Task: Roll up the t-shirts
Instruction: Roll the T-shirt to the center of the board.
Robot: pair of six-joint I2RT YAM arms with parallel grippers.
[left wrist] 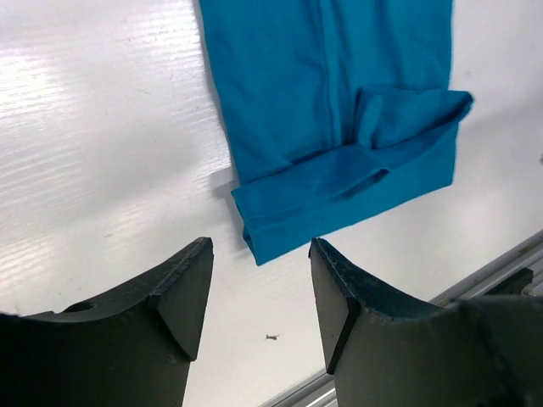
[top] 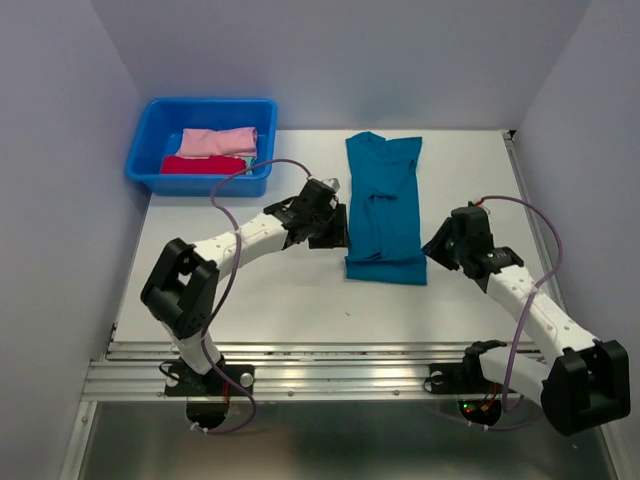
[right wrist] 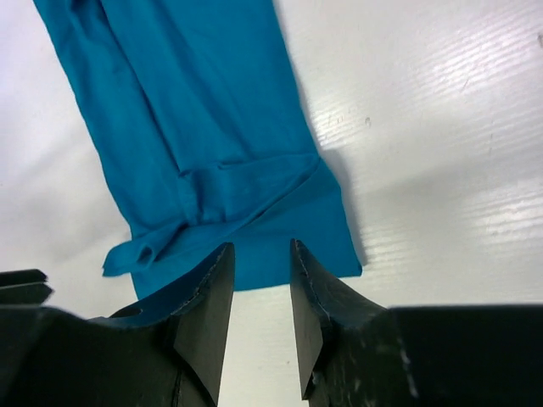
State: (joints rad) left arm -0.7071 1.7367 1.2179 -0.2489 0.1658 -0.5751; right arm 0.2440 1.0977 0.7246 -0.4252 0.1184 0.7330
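A teal-blue t-shirt (top: 383, 205) lies on the white table, folded into a long strip, with its near end turned over in a short first fold (left wrist: 356, 174). My left gripper (top: 334, 232) sits just off the strip's near left corner. In the left wrist view it (left wrist: 260, 253) is open, with bare table between the jaws and the cloth corner just ahead. My right gripper (top: 437, 249) sits off the near right corner. It (right wrist: 261, 251) is open a little and holds nothing, with the shirt's hem (right wrist: 254, 220) beyond its tips. Pink (top: 218, 141) and red (top: 200, 165) t-shirt bundles lie in the tub.
A rigid bright-blue plastic tub (top: 150, 150) stands at the back left corner. Purple walls close in both sides and the back. Aluminium rails (top: 330, 375) run along the table's near edge. A tiny speck (left wrist: 271, 337) lies on the table by the left jaws.
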